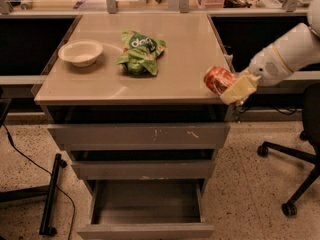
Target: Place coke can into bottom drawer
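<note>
The coke can (217, 79) is red-orange and lies tilted on its side in my gripper (231, 86) at the right front corner of the cabinet top. The gripper's pale yellow fingers (239, 90) are shut on the coke can, and the white arm (285, 56) reaches in from the right. The bottom drawer (145, 209) is pulled open below, a deep grey box with nothing visible inside, its flat front (145, 231) at the frame's lower edge. The can is well above and to the right of it.
A white bowl (80, 52) and a green snack bag (140, 51) sit on the tan cabinet top (185, 44). Two upper drawers (139, 135) stand slightly out. An office chair base (295, 159) is at the right; a black stand and cable (50, 194) at the left.
</note>
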